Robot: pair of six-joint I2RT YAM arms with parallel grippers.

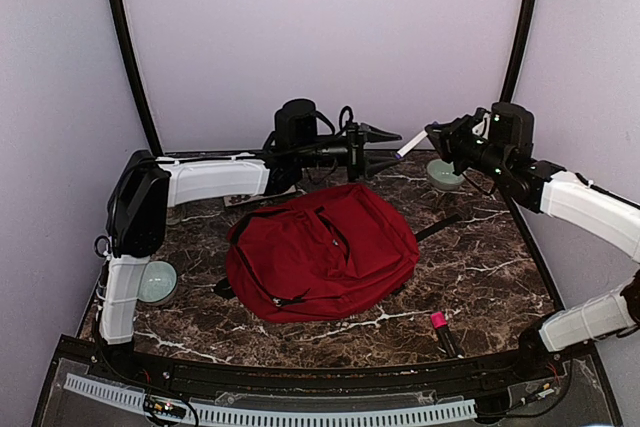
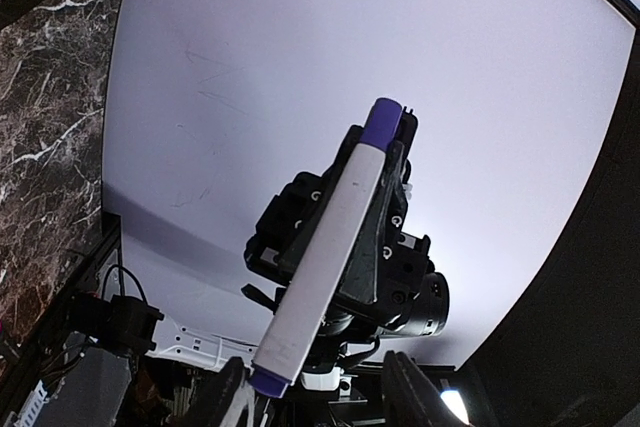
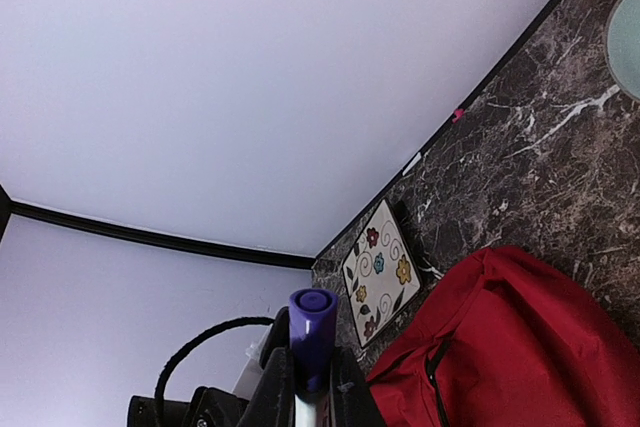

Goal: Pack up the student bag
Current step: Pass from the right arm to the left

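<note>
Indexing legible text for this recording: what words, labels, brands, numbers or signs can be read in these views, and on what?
No readable text in any view.
purple-capped marker: the visible side of the barrel is blank.
floral tile: only flowers and swirls.
red backpack: no logo or tag shows.
pink-capped marker: too small to tell.

Robot lab cell, a staged data-collection rig. Plain pale walls (image 1: 320, 27) close it in on three sides, and black poles (image 1: 128, 57) run up the back corners. The dark marble-look bench (image 1: 480, 277) has a left arm (image 1: 215, 179) and a right arm (image 1: 590, 205), white and black, mounted at its near edge. A white toothed cable track (image 1: 270, 412) runs along the front. The things laid out are loose props: student bag (image 1: 320, 252), pale bowl (image 1: 157, 282), second bowl (image 1: 443, 175), flowered tile (image 3: 380, 272), marker (image 2: 330, 257).
</note>
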